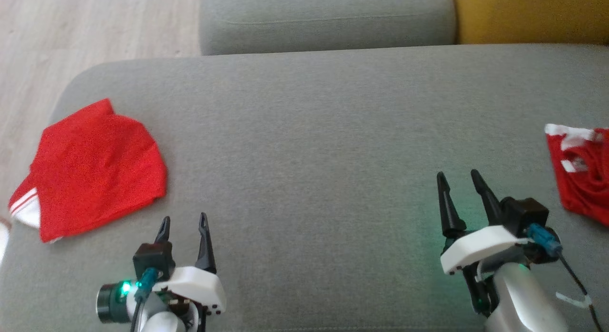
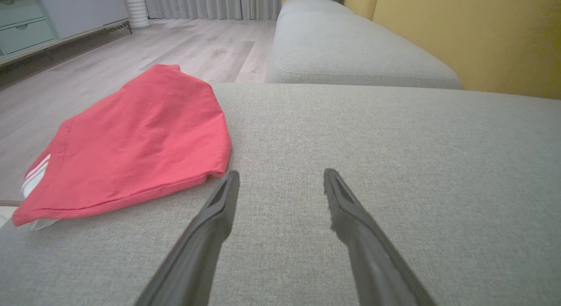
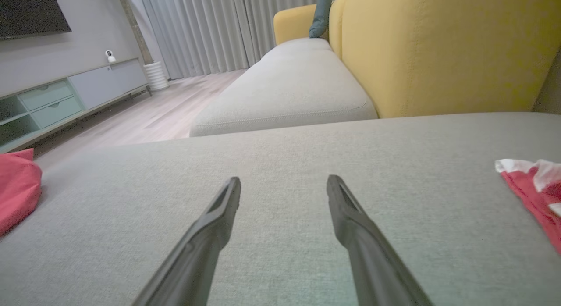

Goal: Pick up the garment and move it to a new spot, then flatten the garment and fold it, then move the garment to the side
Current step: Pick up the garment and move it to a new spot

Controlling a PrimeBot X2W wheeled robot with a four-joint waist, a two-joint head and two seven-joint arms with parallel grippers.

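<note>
Folded red garment (image 1: pixel 95 170) lies flat at the left end of the grey sofa cushion (image 1: pixel 309 156), one corner overhanging the edge above the wood floor (image 1: pixel 71 32). Left gripper (image 1: pixel 183 222) sits just beside its near edge, not touching, fingers spread, empty. Right gripper (image 1: pixel 457 176) is well apart on the right, fingers spread, empty. Second red garment (image 1: pixel 583 175), crumpled with white trim, lies near it at the right edge. Bare cushion between the grippers. Behind: another grey cushion (image 1: pixel 328 18) and a yellow backrest (image 1: pixel 528 13).

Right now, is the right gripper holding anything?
No, the right gripper stands open and empty over the grey cushion, the crumpled red garment lying apart to its right.
</note>
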